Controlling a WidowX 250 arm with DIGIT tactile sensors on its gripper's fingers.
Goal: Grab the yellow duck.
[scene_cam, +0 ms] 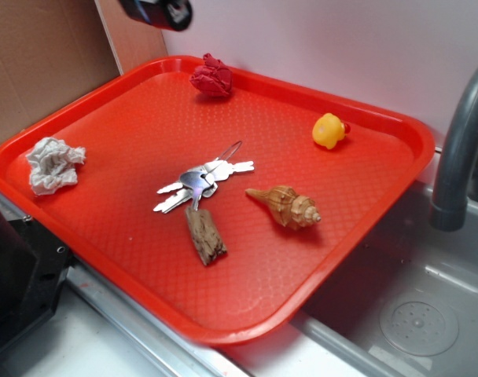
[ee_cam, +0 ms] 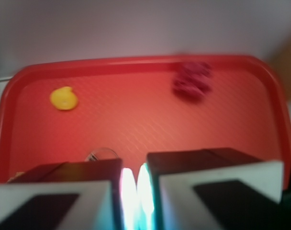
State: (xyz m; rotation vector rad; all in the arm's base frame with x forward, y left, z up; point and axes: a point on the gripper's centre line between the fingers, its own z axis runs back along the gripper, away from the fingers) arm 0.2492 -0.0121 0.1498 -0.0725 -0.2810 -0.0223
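We see the yellow duck [scene_cam: 329, 131] lying free on the red tray [scene_cam: 129, 133], near its far right rim, beyond the seashell [scene_cam: 287, 206] and the keys [scene_cam: 201, 184]. Our gripper [ee_cam: 134, 189] hangs high over the tray's far left edge, well apart from the duck. In the wrist view the jaws sit almost pressed together, a thin slit between them, holding nothing, with the duck [ee_cam: 64, 98] ahead and off to the left.
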